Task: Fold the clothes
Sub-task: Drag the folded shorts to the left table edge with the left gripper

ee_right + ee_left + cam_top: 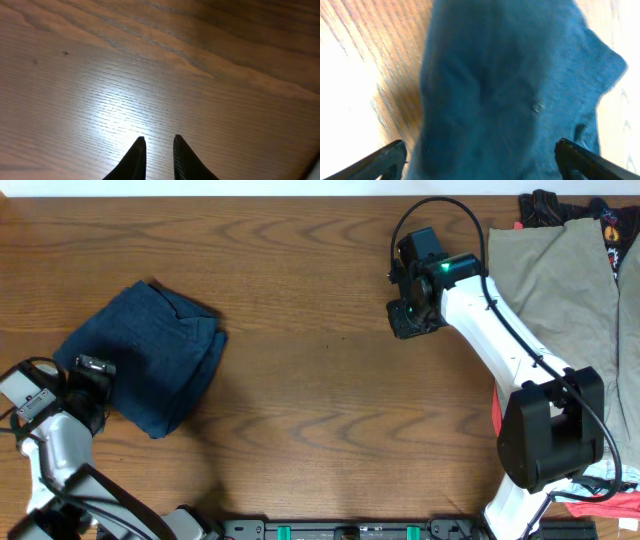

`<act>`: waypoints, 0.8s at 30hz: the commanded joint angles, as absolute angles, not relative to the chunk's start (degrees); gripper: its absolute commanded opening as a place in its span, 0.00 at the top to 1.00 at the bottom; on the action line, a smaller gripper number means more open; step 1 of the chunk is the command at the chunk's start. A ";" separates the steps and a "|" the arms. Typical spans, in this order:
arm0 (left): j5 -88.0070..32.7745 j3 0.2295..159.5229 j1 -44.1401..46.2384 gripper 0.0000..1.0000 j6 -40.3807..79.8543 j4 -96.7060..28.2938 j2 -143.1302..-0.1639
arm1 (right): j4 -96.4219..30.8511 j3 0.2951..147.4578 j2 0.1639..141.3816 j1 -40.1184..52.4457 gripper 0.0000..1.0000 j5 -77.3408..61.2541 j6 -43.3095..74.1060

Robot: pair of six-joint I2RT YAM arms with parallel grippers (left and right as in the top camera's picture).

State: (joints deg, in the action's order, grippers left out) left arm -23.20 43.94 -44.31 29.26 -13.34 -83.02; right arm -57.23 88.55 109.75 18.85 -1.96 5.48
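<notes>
On the table (300, 430), folded navy shorts (150, 365), left claw (481, 156) agape above

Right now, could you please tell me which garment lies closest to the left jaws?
The dark blue shorts, alone on the left, just ahead of the left jaws; the beige garment and the black one lie heaped at the far right.

Loads of room across the middle of the table (300, 410), bare wood from left to right. Blockers: the folded navy clothes (150, 360) on the left, the khaki garment (550, 260) heaped far right, and the right arm (500, 340) slanting beside it.
</notes>
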 commanded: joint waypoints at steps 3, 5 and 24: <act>-23.75 44.97 -40.97 0.02 24.53 -17.28 -74.11 | -56.51 89.14 109.75 15.68 0.82 -6.22 6.22; -24.93 44.97 -38.06 0.02 21.04 -19.51 -71.09 | -56.34 89.14 109.75 14.74 0.82 -7.35 6.22; -14.41 44.01 -2.31 0.02 15.66 -26.50 -88.12 | -55.61 89.14 109.75 13.67 0.80 -9.47 6.20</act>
